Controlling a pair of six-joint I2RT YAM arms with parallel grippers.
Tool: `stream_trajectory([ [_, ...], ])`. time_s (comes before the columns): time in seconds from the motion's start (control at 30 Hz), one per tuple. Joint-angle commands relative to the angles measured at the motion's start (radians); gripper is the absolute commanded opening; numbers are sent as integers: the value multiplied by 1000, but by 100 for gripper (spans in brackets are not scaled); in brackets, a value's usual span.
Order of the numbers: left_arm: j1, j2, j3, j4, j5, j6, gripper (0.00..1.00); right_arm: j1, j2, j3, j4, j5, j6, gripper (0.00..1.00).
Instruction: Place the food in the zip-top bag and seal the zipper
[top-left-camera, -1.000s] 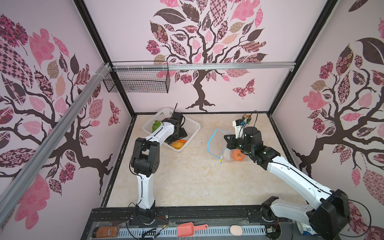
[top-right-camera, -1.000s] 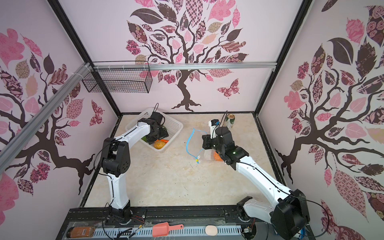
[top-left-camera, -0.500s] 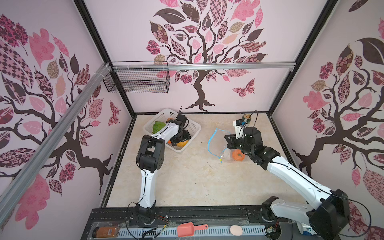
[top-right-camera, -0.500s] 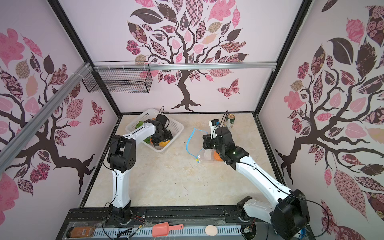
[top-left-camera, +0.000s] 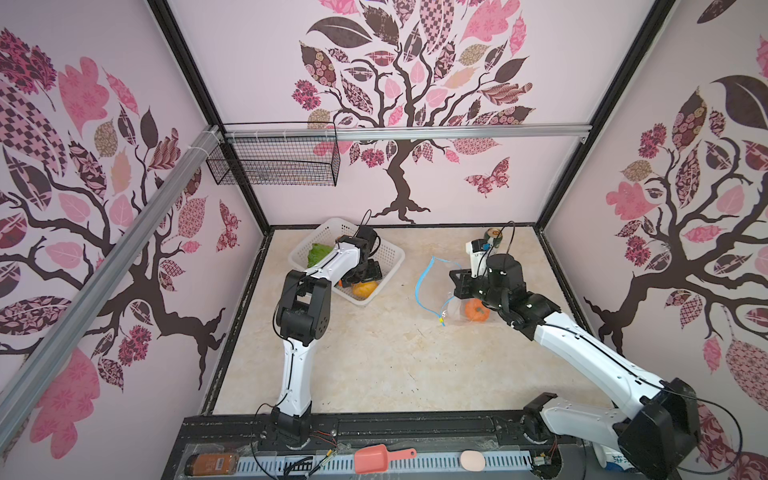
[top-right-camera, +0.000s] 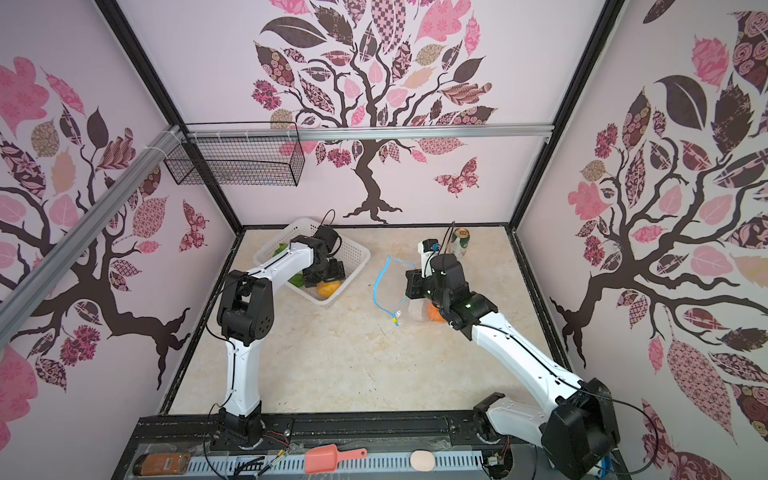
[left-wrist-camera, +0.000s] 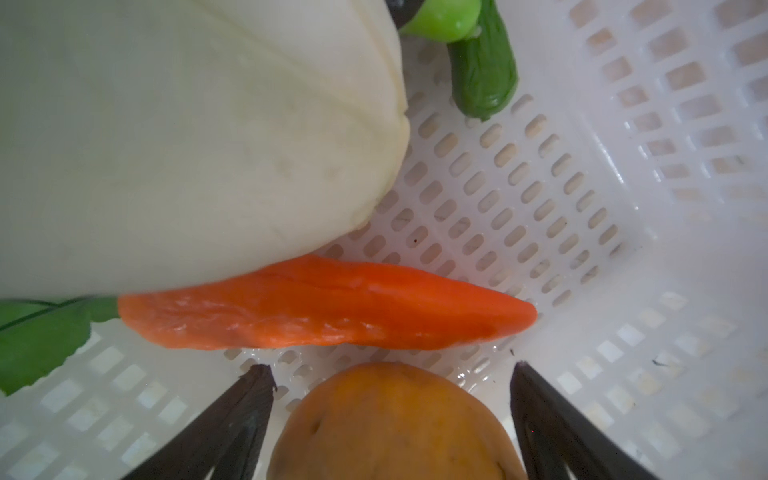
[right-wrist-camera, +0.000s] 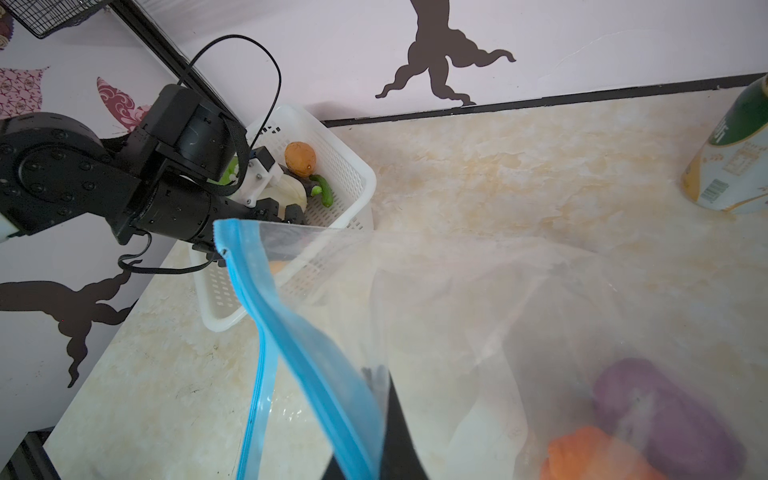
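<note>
Left wrist view: the left end effector is spread inside the basket, and a potato lies directly between its two fingers. As far as can be seen, neither finger touches it yet. The carrot lies just beyond the fingertips. Its long axis runs from one finger toward the other, so it seems badly turned for this grip, and the potato looks like the likely target. The cabbage touches the carrot on its far side. The right end effector is pressed together on the bag beside the zipper. It holds the mouth up over the table, to the right of the basket and apart from it. A pumpkin and an onion are already inside.
</note>
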Motion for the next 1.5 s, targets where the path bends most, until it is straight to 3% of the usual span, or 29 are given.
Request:
stream_trajectory([
  [0.0, -2, -26, 15, -13, -4, 27, 91, -3, -17, -8, -12, 4, 0, 0],
  [0.5, -6, 8, 13, -127, -7, 136, 96, -4, -14, -6, -14, 8, -3, 0],
  [0.63, -6, -1, -4, -99, -29, 142, 95, -3, -10, -3, -11, 3, -3, 0],
  [0.77, -11, 6, 18, -50, 22, 139, 95, -3, -9, 1, -11, -3, 1, 0],
  [1.1, -66, 37, 148, 83, 74, 160, 96, -3, -12, 16, -31, -6, -4, 0],
  [1.3, -66, 2, 183, 52, 24, 187, 96, -3, -15, 13, -34, 0, -12, 0],
  [1.47, -66, -66, 165, -67, -44, 99, 96, -3, -8, 13, -30, 1, -21, 0],
])
